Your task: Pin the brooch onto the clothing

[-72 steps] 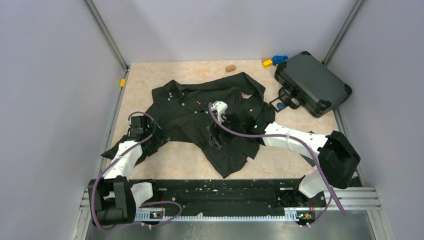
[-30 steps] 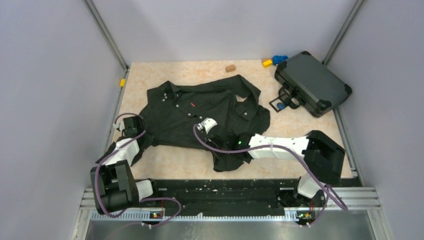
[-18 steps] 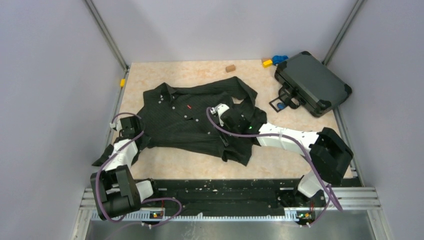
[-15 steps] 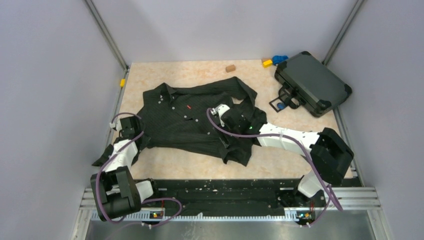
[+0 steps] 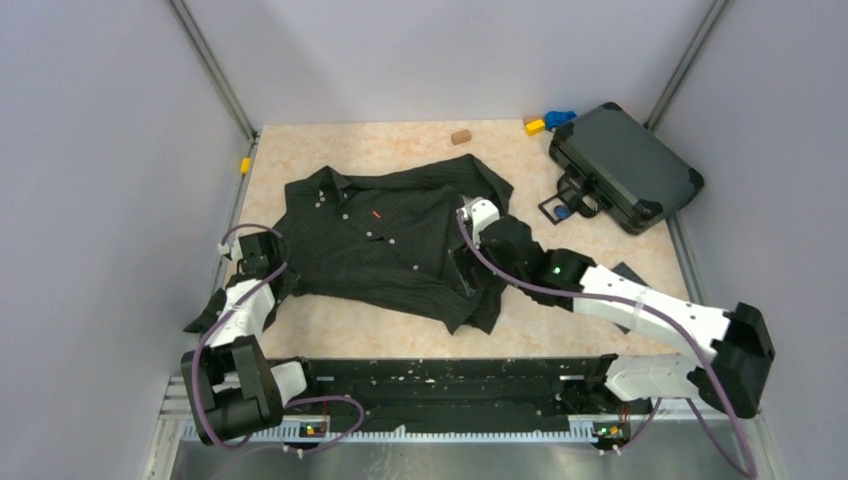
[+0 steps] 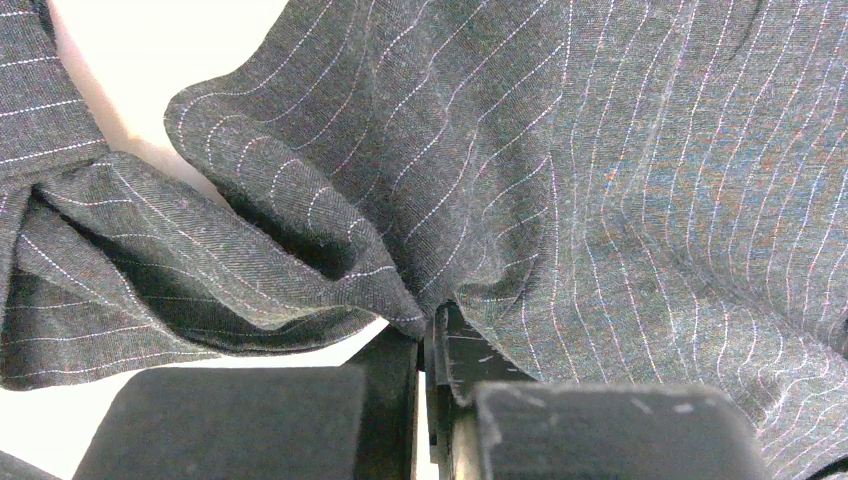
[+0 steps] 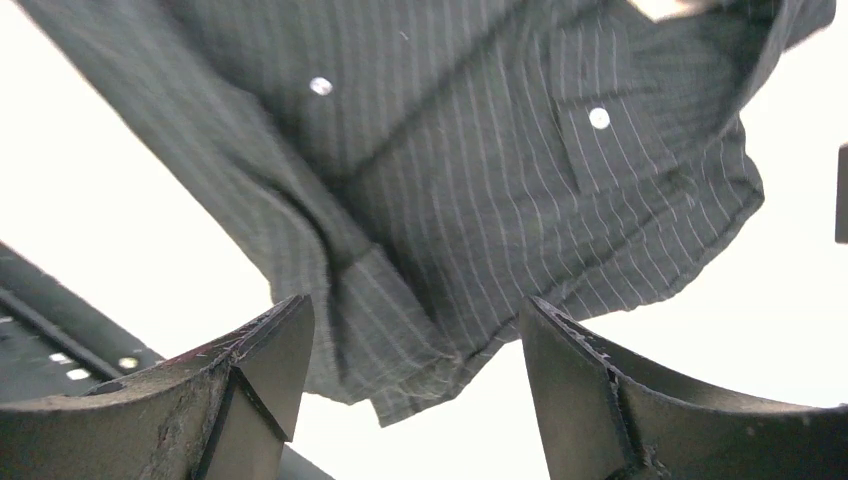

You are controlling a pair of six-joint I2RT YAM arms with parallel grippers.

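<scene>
Now, left hand (image 6: 432, 340) clenched on shirt (image 5: 380, 240), right hand (image 7: 410, 340) spread wide above it, dark case (image 5: 625, 165) closed

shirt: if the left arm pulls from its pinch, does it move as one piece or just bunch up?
Probably floppy: the shirt lies in soft folds and puckers where the left gripper pinches it. A pull from that one edge would likely drag and bunch the near part first. It looks thin and light, so slipping free seems unlikely.

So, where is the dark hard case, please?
In the top view, the dark hard case lies at the far right, beside the yellow toy block.
</scene>
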